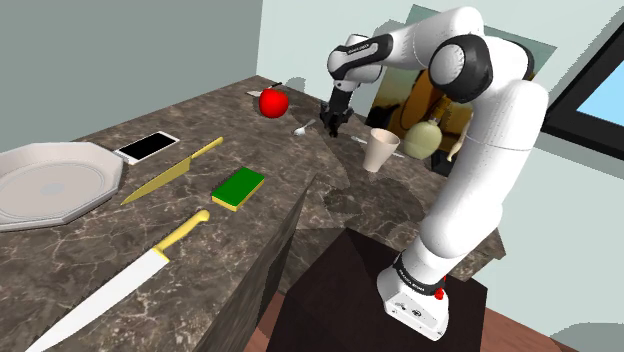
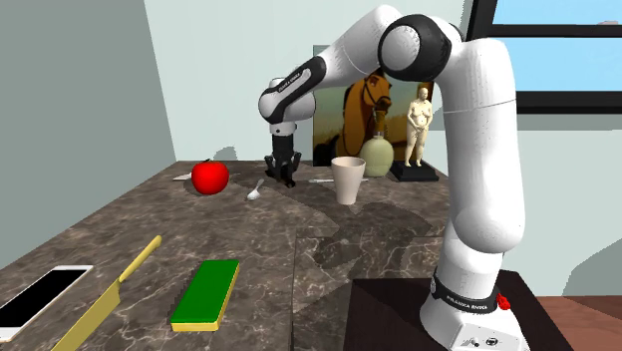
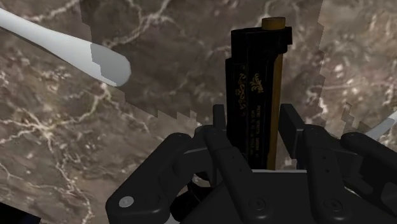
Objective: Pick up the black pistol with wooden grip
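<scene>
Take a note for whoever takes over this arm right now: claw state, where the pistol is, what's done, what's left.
Claw: shut on the pistol, one finger against each side, low over the counter.
Pistol: at the counter's far end, between the apple and the cup, with a white spoon close by. It does not look lifted yet.
Done: reach and grasp.
Left: lift it straight up and check that the grip holds.
</scene>
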Robot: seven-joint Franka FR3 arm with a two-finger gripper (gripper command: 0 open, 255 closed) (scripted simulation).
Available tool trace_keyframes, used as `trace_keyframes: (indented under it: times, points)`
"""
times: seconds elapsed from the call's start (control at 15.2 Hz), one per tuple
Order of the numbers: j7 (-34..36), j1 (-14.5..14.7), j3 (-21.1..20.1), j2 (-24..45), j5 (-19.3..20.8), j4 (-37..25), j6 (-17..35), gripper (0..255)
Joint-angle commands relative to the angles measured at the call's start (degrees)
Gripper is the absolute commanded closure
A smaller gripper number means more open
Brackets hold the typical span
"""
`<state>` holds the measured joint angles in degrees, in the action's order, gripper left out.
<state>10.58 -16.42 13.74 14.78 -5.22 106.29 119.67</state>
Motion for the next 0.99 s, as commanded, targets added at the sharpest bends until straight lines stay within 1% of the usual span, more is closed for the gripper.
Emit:
trace_keyframes:
  times: [0.0, 0.79, 0.92]
  points:
    - [0.2, 0.1, 0.1, -0.6, 0.2, -0.7, -1.3, 255]
    - [0.9, 0.2, 0.3, -3.3, 1.1, -6.6, -9.7, 255]
    - [0.9, 0.2, 0.3, -3.3, 1.2, -6.7, -9.9, 255]
